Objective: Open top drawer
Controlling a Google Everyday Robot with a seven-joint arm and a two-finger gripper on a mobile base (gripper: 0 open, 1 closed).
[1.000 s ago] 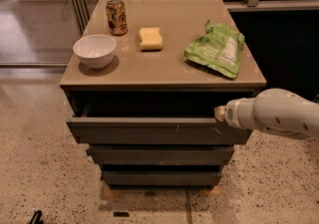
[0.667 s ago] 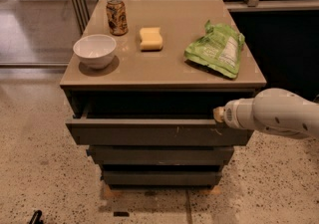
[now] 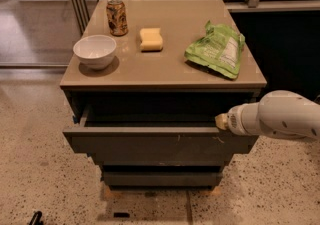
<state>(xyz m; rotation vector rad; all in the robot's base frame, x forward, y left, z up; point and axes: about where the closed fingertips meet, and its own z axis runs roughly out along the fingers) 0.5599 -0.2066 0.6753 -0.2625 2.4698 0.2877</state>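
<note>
The top drawer [image 3: 150, 145] sits partly pulled out under the tabletop [image 3: 165, 71], and the gripper [image 3: 221, 121] is at the 3 o'clock end of its upper rim; open or closed, can't tell. Print on the brown can [image 3: 116, 17] and green snack bag [image 3: 216, 49] is unreadable.

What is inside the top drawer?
The top drawer is partly open; only a narrow dark strip of its inside shows, no object visible. The rest is hidden under the cabinet top. The gripper is at the drawer's right end.
</note>
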